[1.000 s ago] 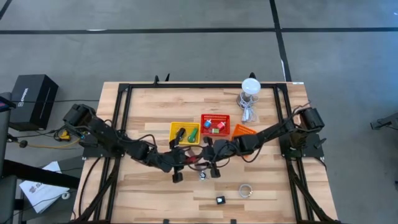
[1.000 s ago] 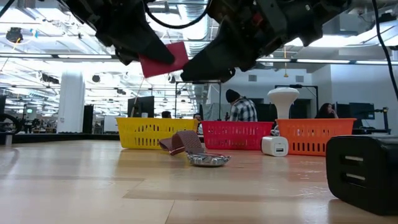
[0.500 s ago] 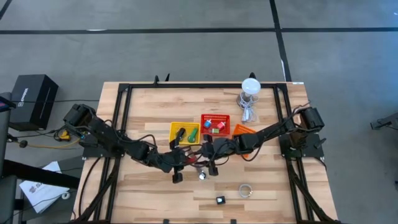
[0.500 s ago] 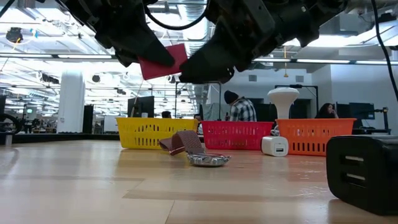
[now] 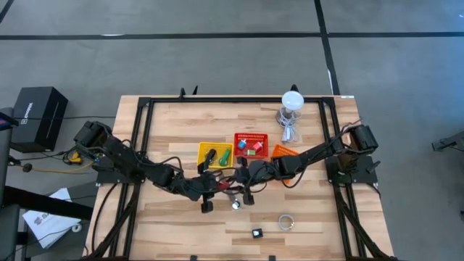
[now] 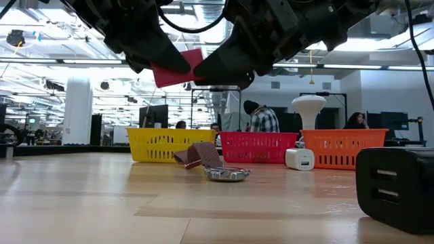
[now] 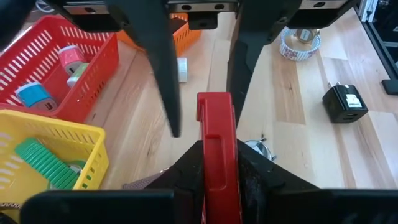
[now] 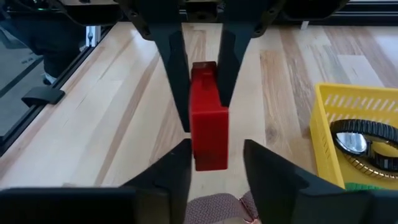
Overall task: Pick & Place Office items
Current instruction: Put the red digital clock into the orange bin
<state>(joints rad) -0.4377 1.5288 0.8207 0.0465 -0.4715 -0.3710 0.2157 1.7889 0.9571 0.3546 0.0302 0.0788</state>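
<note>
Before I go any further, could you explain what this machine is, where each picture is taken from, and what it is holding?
These are two dark robot arms working at a wooden table. One camera looks straight down, one sits at table-top height, and one rides on each wrist, looking past that arm's own fingers.

The left gripper is shut on a flat red block, raised above the table. The right gripper faces it with one finger on each side of the block; I cannot tell whether it is already squeezing.

On the table stand a yellow basket, a red basket and an orange basket, the first two with small items inside. Loose on the wood lie a wristwatch with a brown strap, a black plug and a ring.
</note>
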